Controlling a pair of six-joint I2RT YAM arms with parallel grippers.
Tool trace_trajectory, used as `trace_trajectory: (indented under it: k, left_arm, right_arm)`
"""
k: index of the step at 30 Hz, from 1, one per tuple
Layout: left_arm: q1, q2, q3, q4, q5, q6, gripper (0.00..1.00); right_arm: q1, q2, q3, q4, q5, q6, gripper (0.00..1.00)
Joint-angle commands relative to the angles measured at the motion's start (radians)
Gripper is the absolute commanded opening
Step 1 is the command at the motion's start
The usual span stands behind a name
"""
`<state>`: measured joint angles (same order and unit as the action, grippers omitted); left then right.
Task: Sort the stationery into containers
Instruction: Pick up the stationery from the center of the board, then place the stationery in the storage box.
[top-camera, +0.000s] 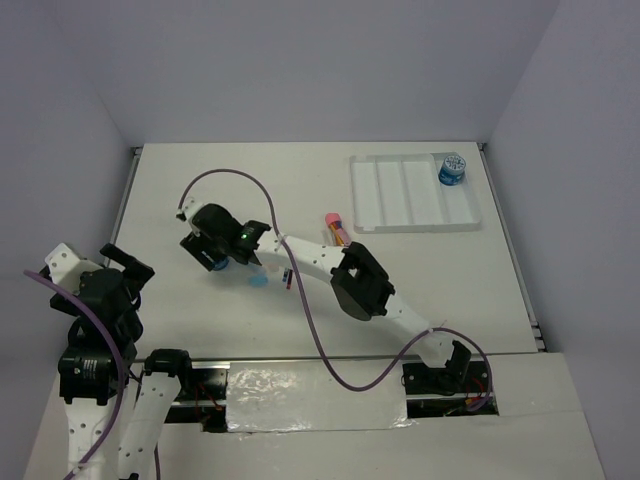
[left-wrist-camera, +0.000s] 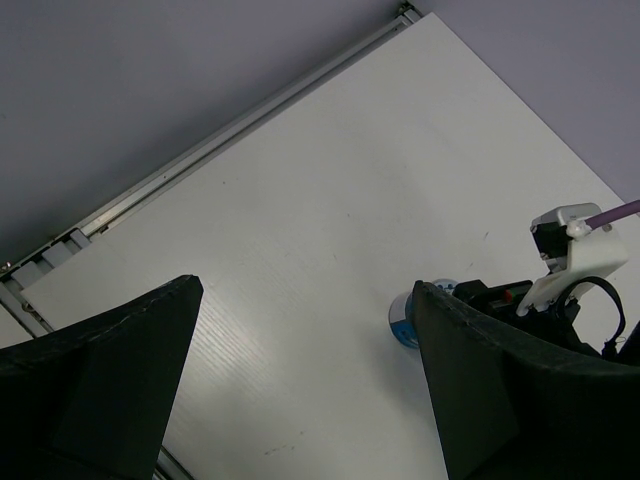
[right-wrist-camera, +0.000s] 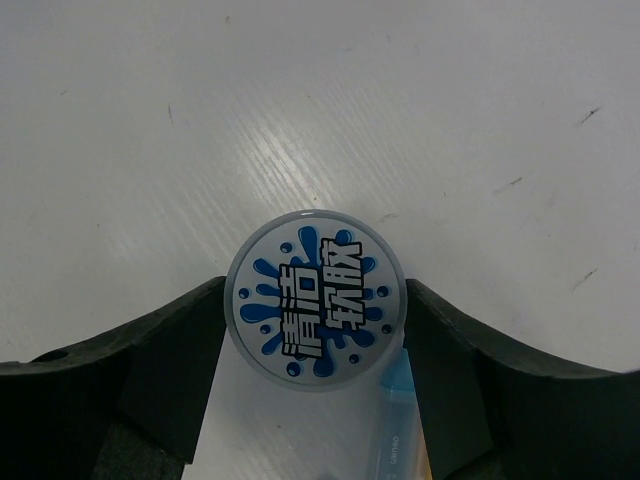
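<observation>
Your right fingers (right-wrist-camera: 160, 370) flank the blue roll (right-wrist-camera: 315, 300), dead centre, seemingly touching it; whether they grip, I can't tell. Your left fingers (left-wrist-camera: 100, 380) gape empty.

A white table (top-camera: 300, 190) with metal edge rails (top-camera: 530, 312) stands between grey walls (top-camera: 300, 60).

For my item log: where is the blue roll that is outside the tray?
In the top view the blue roll sits left of the table's centre, between the fingers of the right gripper; the right wrist view shows a light-blue marker beside it.
</observation>
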<state>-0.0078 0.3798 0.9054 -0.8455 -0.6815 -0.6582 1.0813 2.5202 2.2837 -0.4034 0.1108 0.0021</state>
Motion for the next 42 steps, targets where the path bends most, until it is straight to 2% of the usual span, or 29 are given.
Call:
trace_trajectory:
  k: [1, 2, 6, 7, 8, 9, 11, 12, 13, 14, 15, 18, 19, 22, 24, 25, 26, 28, 29, 31, 32, 33, 34, 36, 40, 42]
  left_arm:
    - [0.005, 0.001, 0.012, 0.037, 0.01, 0.017, 0.99]
    - [0.005, 0.002, 0.01, 0.037, 0.01, 0.017, 0.99]
    - [0.005, 0.004, 0.01, 0.039, 0.011, 0.019, 0.99]
    - [0.005, 0.002, 0.01, 0.039, 0.013, 0.019, 0.99]
    - [0.005, 0.002, 0.01, 0.039, 0.013, 0.019, 0.99]
    - [0.005, 0.001, 0.01, 0.04, 0.013, 0.019, 0.99]
    - [0.005, -0.002, 0.009, 0.042, 0.014, 0.02, 0.99]
    - [0.005, -0.002, 0.009, 0.042, 0.016, 0.022, 0.99]
    - [0.005, -0.002, 0.007, 0.042, 0.016, 0.022, 0.99]
    - [0.005, -0.001, 0.009, 0.042, 0.016, 0.022, 0.99]
    - [0.005, -0.001, 0.009, 0.042, 0.016, 0.022, 0.99]
    - [0.005, -0.004, 0.009, 0.04, 0.013, 0.019, 0.99]
    - [0.005, -0.007, 0.009, 0.04, 0.013, 0.019, 0.99]
    - [0.005, -0.016, 0.004, 0.049, 0.017, 0.022, 0.99]
    - [0.005, -0.013, 0.003, 0.056, 0.029, 0.029, 0.99]
    - [0.005, -0.009, 0.0, 0.065, 0.037, 0.034, 0.99]
    - [0.005, -0.004, -0.002, 0.069, 0.045, 0.043, 0.99]
    - [0.005, 0.013, -0.005, 0.079, 0.075, 0.055, 0.99]
    - [0.005, 0.021, -0.007, 0.091, 0.086, 0.068, 0.99]
    - [0.005, 0.037, -0.014, 0.109, 0.138, 0.086, 0.99]
    - [0.005, 0.045, -0.017, 0.129, 0.157, 0.104, 0.99]
    - [0.005, 0.063, -0.019, 0.134, 0.169, 0.109, 0.99]
    - [0.005, 0.076, -0.017, 0.131, 0.178, 0.111, 0.99]
    - [0.005, 0.106, -0.014, 0.126, 0.18, 0.112, 0.99]
    - [0.005, 0.133, -0.017, 0.138, 0.209, 0.127, 0.99]
    - [0.005, 0.134, -0.019, 0.141, 0.22, 0.132, 0.99]
  right_arm:
    - [0.002, 0.017, 0.042, 0.035, -0.016, -0.005, 0.76]
    - [0.0, 0.02, 0.048, 0.026, -0.016, -0.004, 0.76]
    - [0.002, 0.019, 0.037, 0.018, -0.002, -0.01, 0.93]
    - [0.002, 0.017, 0.034, 0.018, 0.0, -0.01, 0.91]
    - [0.002, 0.015, 0.03, 0.017, -0.002, -0.011, 0.84]
    - [0.0, 0.014, 0.03, 0.017, 0.0, -0.014, 0.68]
    - [0.002, -0.014, -0.001, 0.043, -0.002, -0.014, 0.51]
    - [0.003, -0.032, -0.025, 0.066, -0.031, -0.016, 0.24]
    - [0.002, -0.084, -0.088, 0.125, -0.051, -0.01, 0.08]
    - [0.002, -0.112, -0.117, 0.152, -0.074, -0.01, 0.07]
    - [-0.001, -0.144, -0.14, 0.178, -0.095, 0.013, 0.0]
    - [-0.021, -0.294, -0.24, 0.29, -0.305, 0.085, 0.0]
    - [-0.032, -0.39, -0.269, 0.323, -0.451, 0.113, 0.0]
    - [-0.115, -0.597, -0.48, 0.555, -0.696, 0.275, 0.0]
    - [-0.216, -0.676, -0.535, 0.617, -0.73, 0.372, 0.0]
    - [-0.251, -0.746, -0.584, 0.598, -0.718, 0.383, 0.0]
    - [-0.332, -0.783, -0.614, 0.521, -0.613, 0.371, 0.0]
    - [-0.407, -0.878, -0.683, 0.419, -0.431, 0.339, 0.0]
    - [-0.444, -0.894, -0.685, 0.276, -0.188, 0.293, 0.0]
    - [-0.544, -0.879, -0.615, 0.119, 0.136, 0.286, 0.0]
    - [-0.585, -0.848, -0.552, -0.079, 0.277, 0.326, 0.0]
    - [-0.683, -0.777, -0.497, -0.168, 0.4, 0.335, 0.0]
    - [-0.733, -0.746, -0.419, -0.223, 0.43, 0.344, 0.0]
    - [-0.863, -0.691, -0.391, -0.301, 0.442, 0.363, 0.0]
    - [-1.009, -0.69, -0.484, -0.186, 0.339, 0.361, 0.0]
    - [-1.04, -0.689, -0.51, -0.161, 0.337, 0.36, 0.0]
